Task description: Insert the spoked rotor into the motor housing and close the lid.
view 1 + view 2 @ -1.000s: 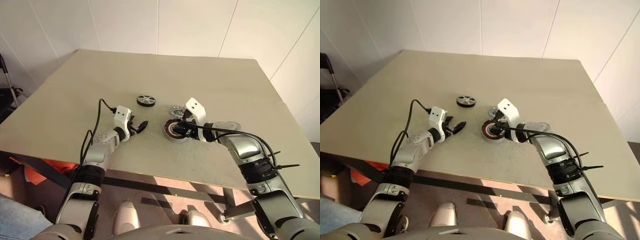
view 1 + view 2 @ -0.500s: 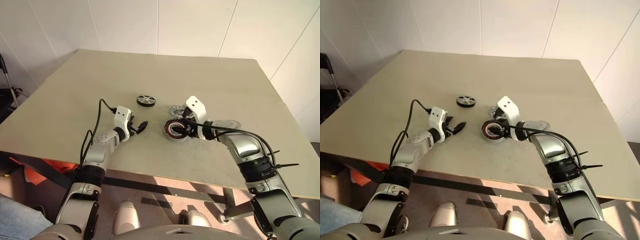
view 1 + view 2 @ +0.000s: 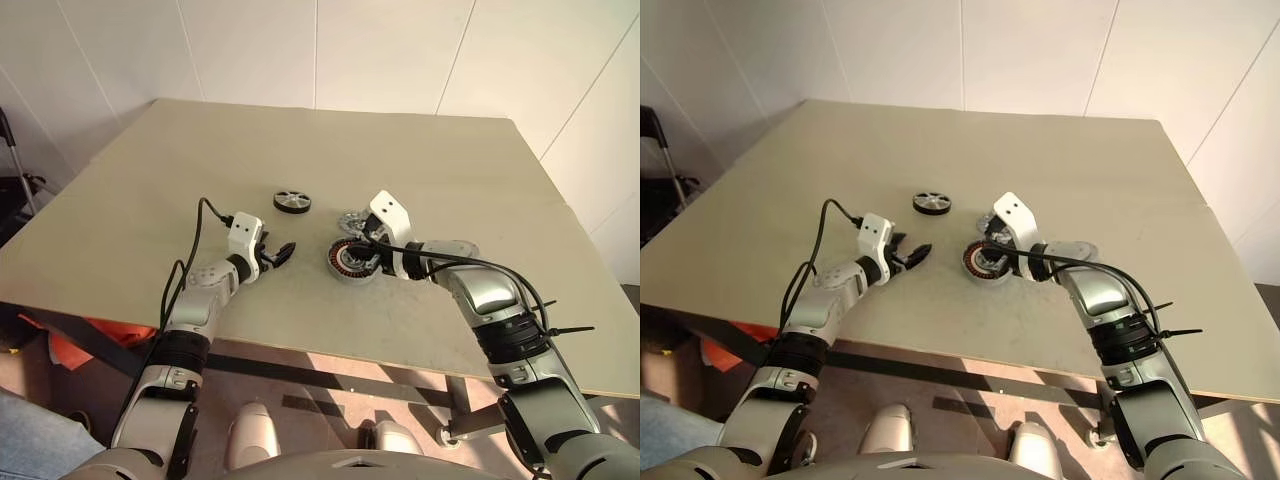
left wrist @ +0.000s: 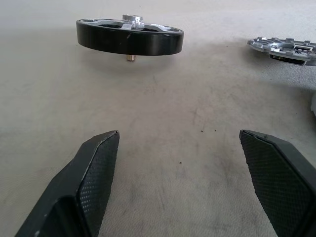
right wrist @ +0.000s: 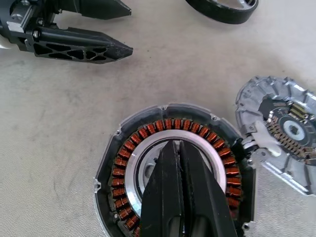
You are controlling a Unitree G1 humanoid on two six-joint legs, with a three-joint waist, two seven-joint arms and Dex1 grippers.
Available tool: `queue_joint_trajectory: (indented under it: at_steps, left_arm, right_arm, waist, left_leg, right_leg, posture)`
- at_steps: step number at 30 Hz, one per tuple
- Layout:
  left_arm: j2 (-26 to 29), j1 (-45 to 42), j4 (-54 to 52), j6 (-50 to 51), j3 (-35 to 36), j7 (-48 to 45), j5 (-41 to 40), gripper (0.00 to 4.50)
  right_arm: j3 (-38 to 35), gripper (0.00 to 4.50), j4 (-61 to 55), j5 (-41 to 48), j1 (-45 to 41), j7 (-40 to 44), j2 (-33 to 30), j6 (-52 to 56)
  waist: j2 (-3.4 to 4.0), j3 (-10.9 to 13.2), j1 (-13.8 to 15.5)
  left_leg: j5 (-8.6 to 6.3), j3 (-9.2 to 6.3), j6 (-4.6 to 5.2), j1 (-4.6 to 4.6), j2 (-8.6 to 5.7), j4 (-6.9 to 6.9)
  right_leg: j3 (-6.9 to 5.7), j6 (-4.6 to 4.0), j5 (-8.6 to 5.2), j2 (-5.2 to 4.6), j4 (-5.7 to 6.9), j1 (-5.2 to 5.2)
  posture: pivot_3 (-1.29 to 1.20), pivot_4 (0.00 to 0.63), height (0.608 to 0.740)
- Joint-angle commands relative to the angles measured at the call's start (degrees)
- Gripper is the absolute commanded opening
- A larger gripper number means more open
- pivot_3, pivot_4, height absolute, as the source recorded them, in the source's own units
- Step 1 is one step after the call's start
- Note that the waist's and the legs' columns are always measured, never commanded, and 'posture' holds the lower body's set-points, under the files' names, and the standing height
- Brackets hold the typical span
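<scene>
right gripper (image 5: 180,148) – fingers pressed together over motor housing (image 3: 352,260) centre | left gripper (image 4: 190,173) – spread wide, empty | spoked rotor (image 3: 292,201) beyond it on table (image 3: 450,180) | lid (image 5: 279,131) touching housing

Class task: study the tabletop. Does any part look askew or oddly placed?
Yes. The spoked rotor sits propped on its shaft stub, its rim off the table. The lid lies touching the motor housing.
</scene>
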Motion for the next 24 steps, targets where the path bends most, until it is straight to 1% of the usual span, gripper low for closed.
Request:
queue_joint_trajectory:
  at_steps: [1, 8, 17, 24]
  left_arm:
    - [0.62, -0.59, -0.65, -0.49, 0.39, 0.13, 0.18, 4.11]
    - [0.68, -0.66, -0.51, -0.57, 0.45, 0.17, 0.18, 4.11]
    - [0.68, -0.67, -0.40, -0.61, 0.44, 0.14, 0.19, 4.11]
    - [0.73, -0.39, -0.77, -0.32, 0.44, 0.13, 0.11, 4.11]
  right_arm:
    - [1.34, 0.04, 1.98, -0.94, 0.55, -0.40, 0.62, -1.36]
    - [0.12, 0.04, 3.40, -0.57, -0.83, -0.81, 0.83, -2.02]
    - [-2.58, 0.04, -2.24, 1.88, -3.17, 0.35, -0.56, -0.01]
    - [-2.16, 0.04, -5.66, 2.74, -1.50, 0.49, -1.41, 1.77]
  waist:
    - [0.00, -0.01, -0.02]
    - [-0.01, -0.03, -0.08]
    - [0.00, -0.03, -0.05]
    - [0.00, -0.03, -0.04]
  left_leg:
    - [0.00, 0.00, 0.00, 0.01, 0.00, 0.01]
    - [0.00, 0.00, 0.00, 0.28, 0.00, 0.02]
    - [0.01, -0.01, -0.01, 0.10, 0.00, 0.02]
    - [0.01, -0.01, -0.01, 0.10, 0.00, -0.02]
  right_leg:
    - [0.01, 0.00, 0.00, 0.00, 0.00, 0.00]
    - [0.02, 0.00, 0.00, 0.00, 0.03, 0.27]
    - [0.00, 0.00, 0.01, 0.00, 0.01, 0.12]
    - [0.00, 0.00, 0.00, 0.01, 0.00, 0.09]
  posture:
    - [0.00, 0.000, 0.740]
    - [0.00, 0.000, 0.740]
    - [0.00, 0.000, 0.740]
    - [0.00, 0.000, 0.740]
